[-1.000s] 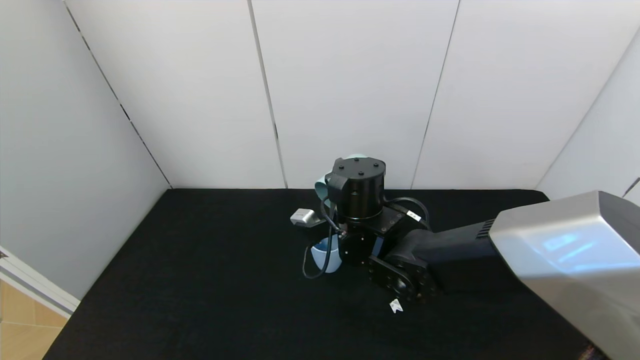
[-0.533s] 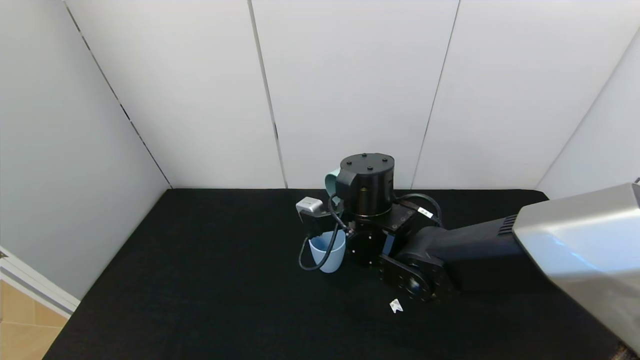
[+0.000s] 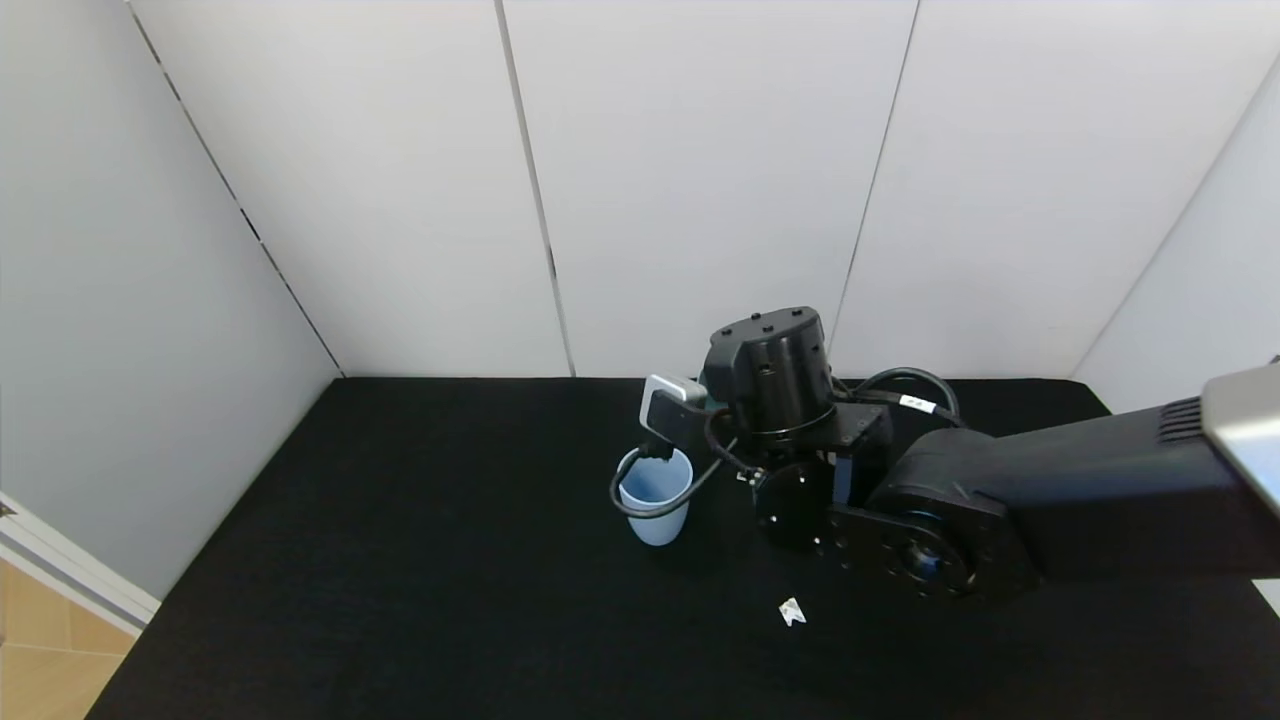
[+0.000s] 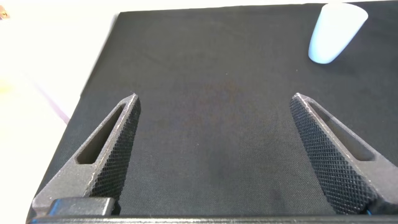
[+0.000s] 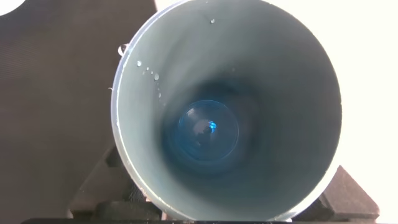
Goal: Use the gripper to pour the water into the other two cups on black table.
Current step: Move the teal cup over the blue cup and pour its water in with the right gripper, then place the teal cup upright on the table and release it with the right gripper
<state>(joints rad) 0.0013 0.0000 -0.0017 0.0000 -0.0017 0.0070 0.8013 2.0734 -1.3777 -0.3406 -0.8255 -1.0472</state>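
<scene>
My right gripper (image 5: 224, 193) is shut on the mint-teal tumbler (image 5: 273, 74), and its dark fingers (image 5: 93, 186) show on both sides of the cup. Inside the cup are droplets on the wall and a faint glint of water (image 5: 208, 127) at the bottom. In the head view the right wrist (image 3: 770, 370) hides that cup and stands just right of the light blue cup (image 3: 655, 505), which stands upright on the black table (image 3: 400, 560). My left gripper (image 4: 215, 98) is open and empty above the table, far from the light blue cup (image 4: 336, 32). The cream-beige cup is out of view.
A small white scrap (image 3: 791, 611) lies on the table in front of the right arm. White wall panels (image 3: 700, 180) close the table at the back and on both sides. The table's front left edge drops to a wooden floor (image 3: 40, 650).
The right arm has moved right and turned its wrist back. The teal cup, earlier tilted above the light blue cup, has gone behind the wrist. The light blue cup now shows almost whole.
</scene>
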